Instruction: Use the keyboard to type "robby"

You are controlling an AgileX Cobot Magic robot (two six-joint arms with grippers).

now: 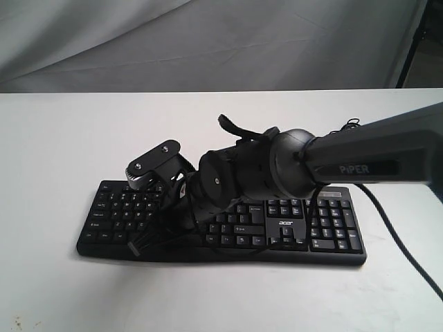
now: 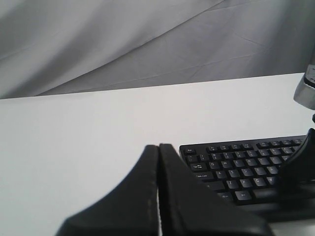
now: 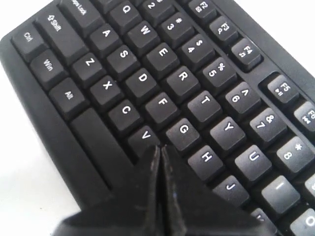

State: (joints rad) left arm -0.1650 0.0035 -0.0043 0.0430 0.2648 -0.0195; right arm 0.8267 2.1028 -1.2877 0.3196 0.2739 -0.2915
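The black keyboard (image 1: pixel 334 223) with white legends lies across the white table (image 1: pixel 55 138). My right arm (image 1: pixel 374 155) reaches across it from the right. My right gripper (image 1: pixel 142 243) is shut and points down at the left half of the keys. In the right wrist view the right gripper (image 3: pixel 160 146) has its tips just past the V and G keys of the keyboard (image 3: pixel 147 64); the key beneath them is hidden. My left gripper (image 2: pixel 158 145) is shut with nothing in it, off the left end of the keyboard (image 2: pixel 236 167). It does not show in the exterior view.
A thin black cable (image 1: pixel 401 242) trails over the table to the right of the keyboard. A grey cloth backdrop (image 1: pixel 208 41) hangs behind the table. Part of the right arm (image 2: pixel 300 164) shows in the left wrist view.
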